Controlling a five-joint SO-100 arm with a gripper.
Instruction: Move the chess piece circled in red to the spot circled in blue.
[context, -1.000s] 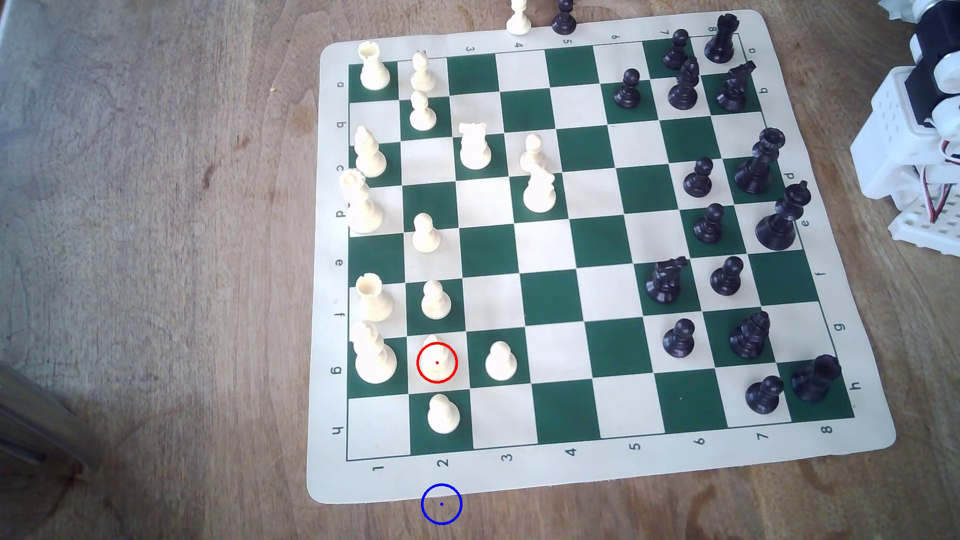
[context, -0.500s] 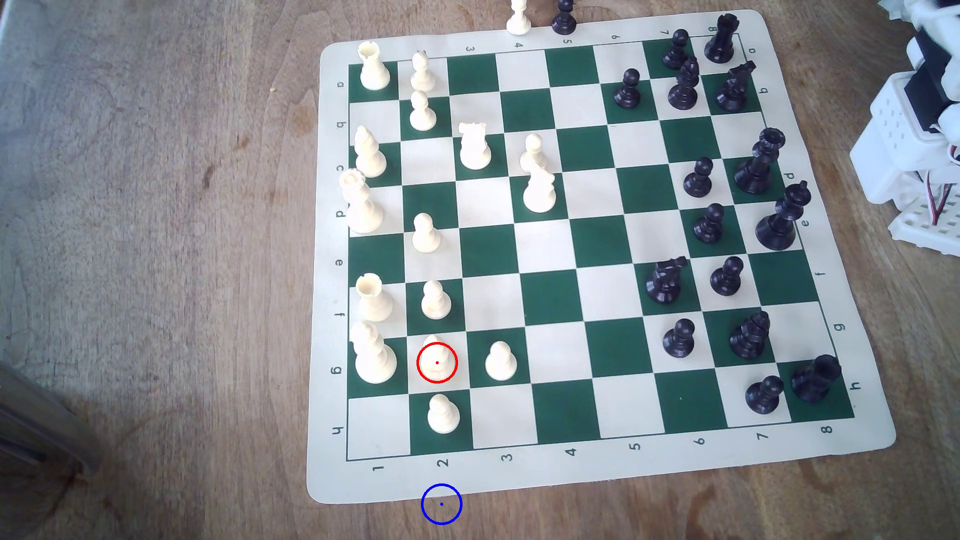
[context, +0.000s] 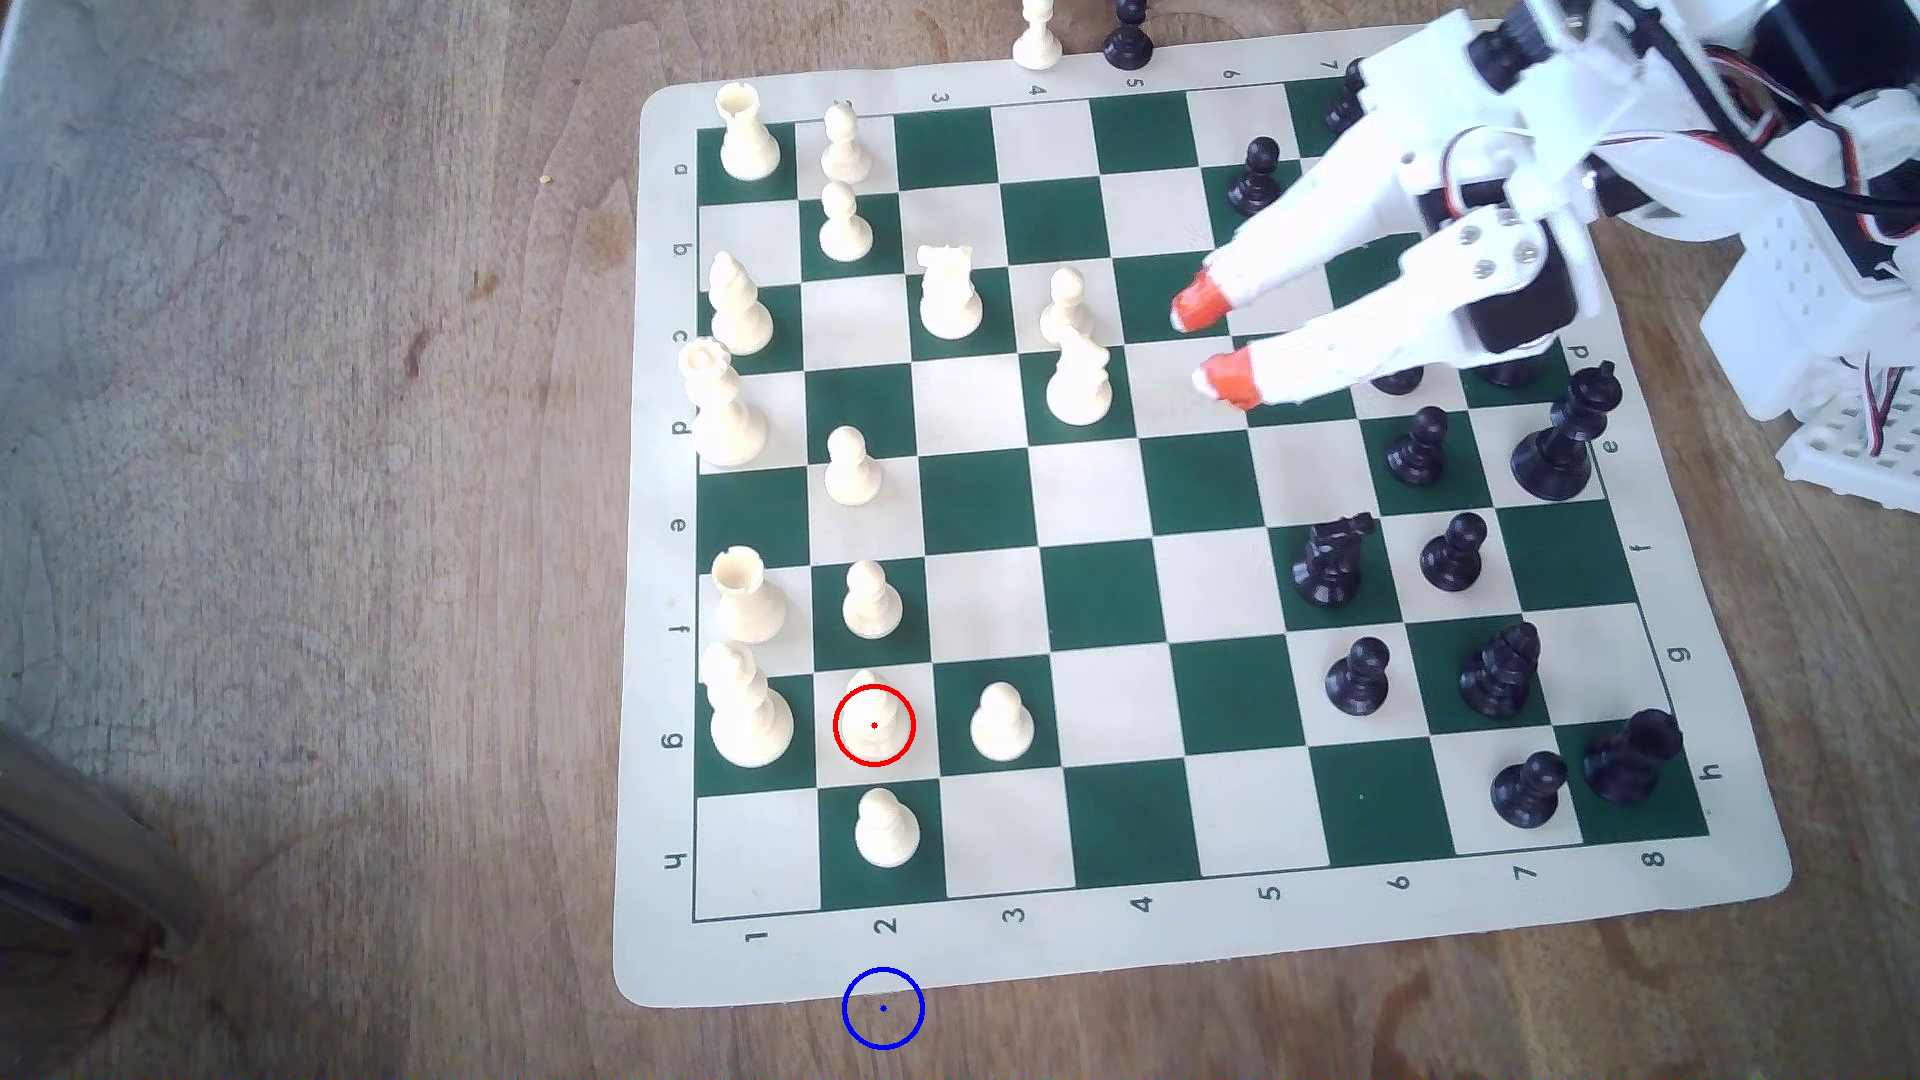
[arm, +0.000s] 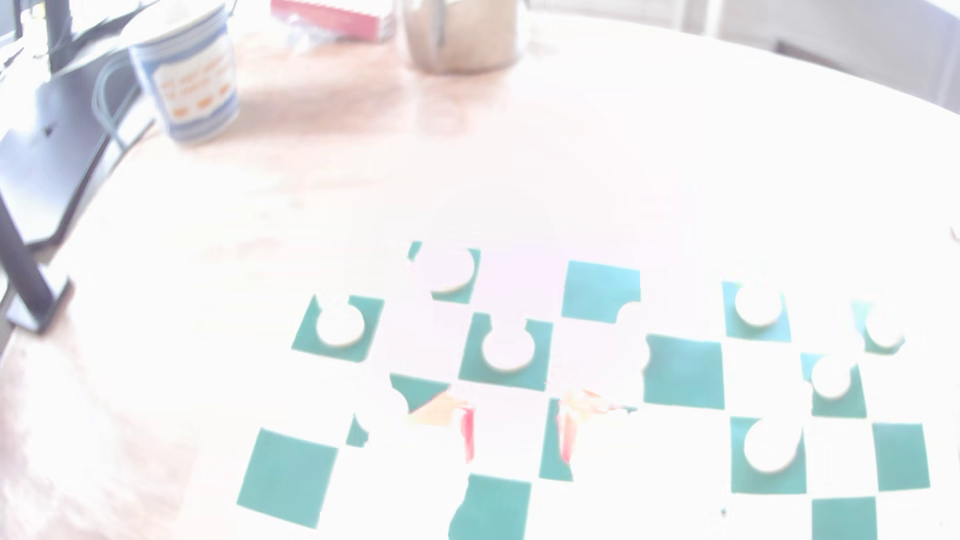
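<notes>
Bishop (context: 873, 722) untouched, well away from the gripper (context: 1210, 345).
Jaws parted, empty: straddle its head, avoiding neighbouring pawns.

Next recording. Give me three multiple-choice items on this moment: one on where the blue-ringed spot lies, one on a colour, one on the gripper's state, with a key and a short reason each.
1. Where is the blue-ringed spot?
A. On a green square
B. On bare wood just off the mat's edge by the numeral 2
C. Among the black pieces

2. What colour are the gripper's fingertips?
A. Orange-red
B. Blue
C. Green

3. What is the gripper's state?
A. Shut on the red-circled bishop
B. Shut on a black pawn
C. Open, holding nothing

Key: B, the ring sits on the tabletop beyond the chess mat. A, both tips are orange-red. C, the tips are spread above the board, far from the circled bishop.
</notes>
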